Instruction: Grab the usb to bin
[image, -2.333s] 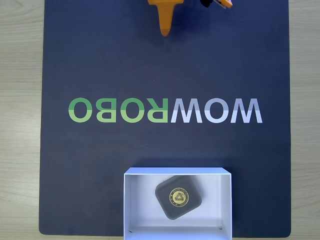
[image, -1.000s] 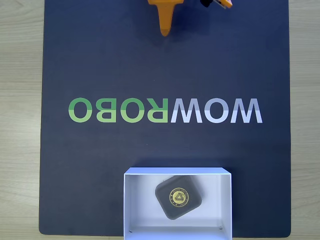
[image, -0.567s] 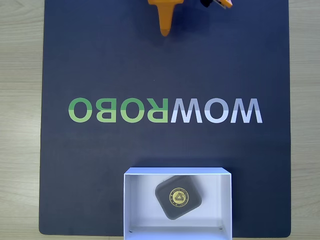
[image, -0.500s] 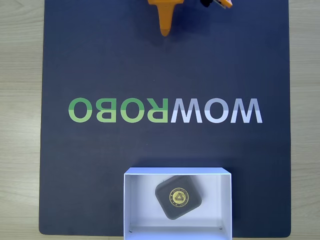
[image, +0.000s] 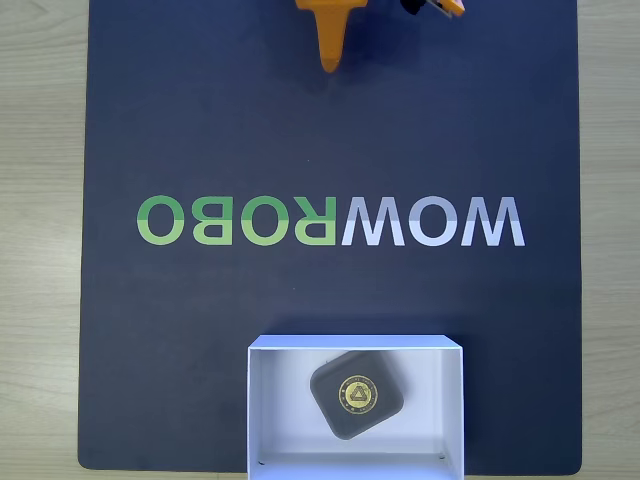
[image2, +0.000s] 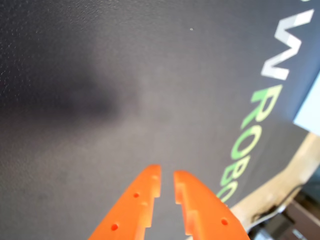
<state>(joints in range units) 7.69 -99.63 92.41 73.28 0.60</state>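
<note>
Fingers (image2: 166, 181) nearly pressed together, only a thin slit between the tips, nothing in them. They hang over bare dark mat (image: 200, 130) at its far edge. Usb (image: 357, 394) lies flat inside the bin (image: 258, 400), well apart from the fingers, across the mat past the logo (image: 330, 221). Looks like the drop is done; no further move seems needed.

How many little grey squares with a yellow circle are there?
1. The usb lies flat inside the bin, near its middle, at the bottom edge of the dark mat in the fixed view.
</note>
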